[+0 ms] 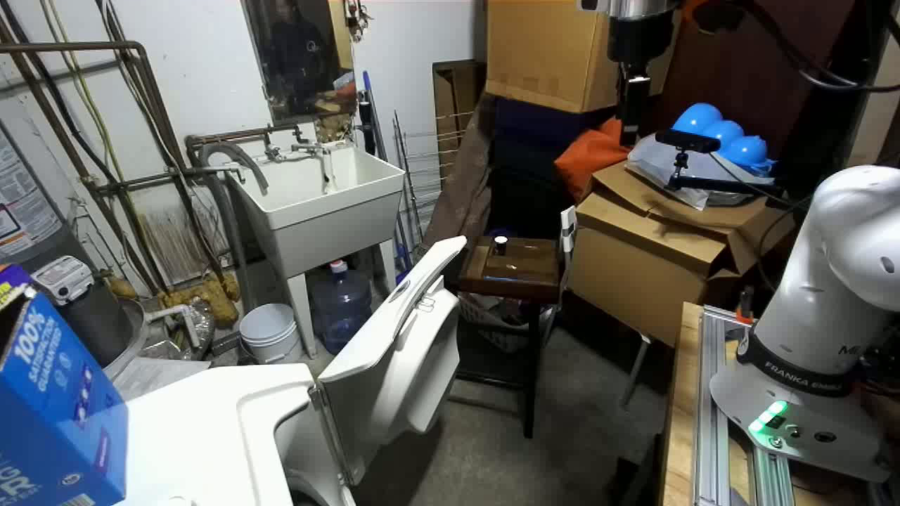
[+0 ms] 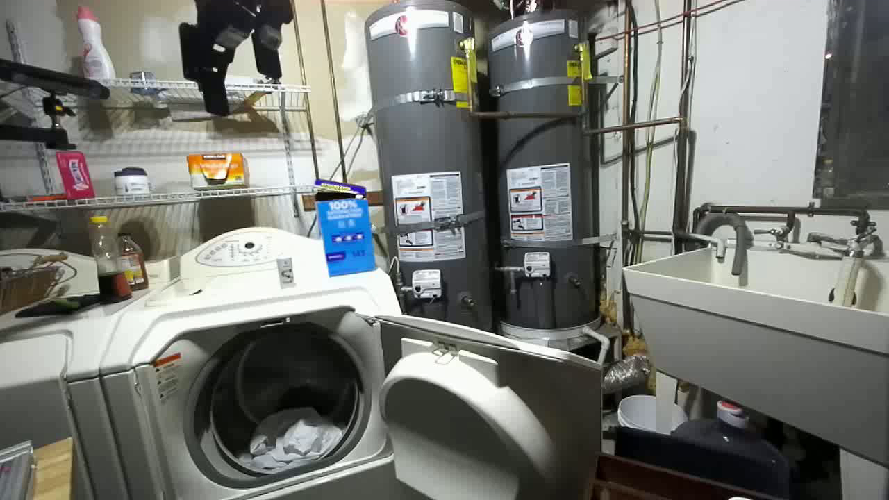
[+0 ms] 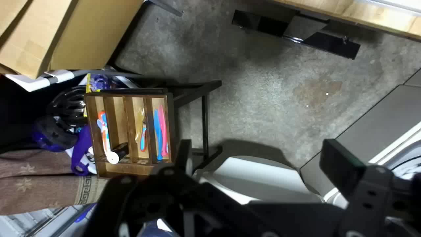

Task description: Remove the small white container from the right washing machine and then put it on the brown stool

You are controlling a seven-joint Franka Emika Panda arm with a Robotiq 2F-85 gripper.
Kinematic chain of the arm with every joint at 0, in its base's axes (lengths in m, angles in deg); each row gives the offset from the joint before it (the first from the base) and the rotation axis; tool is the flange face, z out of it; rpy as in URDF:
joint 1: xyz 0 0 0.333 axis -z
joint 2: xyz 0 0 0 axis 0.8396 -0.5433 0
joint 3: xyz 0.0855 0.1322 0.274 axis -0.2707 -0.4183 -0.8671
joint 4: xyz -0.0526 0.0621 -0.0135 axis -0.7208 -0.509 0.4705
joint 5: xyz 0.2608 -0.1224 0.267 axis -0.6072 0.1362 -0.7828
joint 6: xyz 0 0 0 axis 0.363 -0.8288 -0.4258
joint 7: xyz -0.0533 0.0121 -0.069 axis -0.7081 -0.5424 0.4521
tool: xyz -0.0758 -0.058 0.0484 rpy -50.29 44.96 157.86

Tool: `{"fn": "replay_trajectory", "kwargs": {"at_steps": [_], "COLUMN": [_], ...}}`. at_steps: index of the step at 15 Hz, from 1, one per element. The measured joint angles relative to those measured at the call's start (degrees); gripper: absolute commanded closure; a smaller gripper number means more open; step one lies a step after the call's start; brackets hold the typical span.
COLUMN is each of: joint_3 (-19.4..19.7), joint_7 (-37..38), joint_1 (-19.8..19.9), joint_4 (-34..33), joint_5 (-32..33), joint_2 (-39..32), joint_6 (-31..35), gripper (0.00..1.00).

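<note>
The right washing machine (image 2: pixel 354 292) stands with its round-backed door (image 2: pixel 458 430) swung open; machine (image 1: pixel 190 422) and door (image 1: pixel 415 344) also show in an exterior view. Crumpled white material (image 2: pixel 298 437) lies in its drum; I cannot make out a small white container there. The brown stool's dark legs (image 1: pixel 531 386) hold up a wooden divided tray (image 3: pixel 126 169) with colourful cutlery and a black bottle with a white top (image 3: pixel 113 157). My gripper (image 3: pixel 263 161) is open and empty, high above the floor near the door. It also shows in both exterior views (image 1: pixel 631 123) (image 2: pixel 243 80).
A blue detergent box (image 2: pixel 347 239) stands on the machine. A utility sink (image 1: pixel 337 211) is behind the door. Cardboard boxes (image 1: pixel 640 267) sit beside the stool. Wire shelves (image 2: pixel 160 194) hang at the back. A wooden bench edge (image 3: pixel 371 16) is near the robot base.
</note>
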Motion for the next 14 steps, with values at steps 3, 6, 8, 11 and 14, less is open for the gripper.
{"fn": "replay_trajectory", "kwargs": {"at_steps": [3, 6, 8, 11, 14], "joint_3": [0.0, 0.0, 0.2, 0.1, 0.0], "joint_7": [0.0, 0.0, 0.0, -1.4, -4.5], "joint_1": [0.0, 0.0, -0.4, -2.4, -5.0], "joint_4": [0.0, 0.0, 0.0, -0.9, -4.3], "joint_5": [0.0, 0.0, 0.0, 1.0, 1.5], "joint_2": [0.0, 0.0, -0.1, -2.1, -8.2], "joint_6": [0.0, 0.0, 0.2, 4.2, 11.5], "gripper": [0.0, 0.0, 0.0, 0.0, 0.0]}}
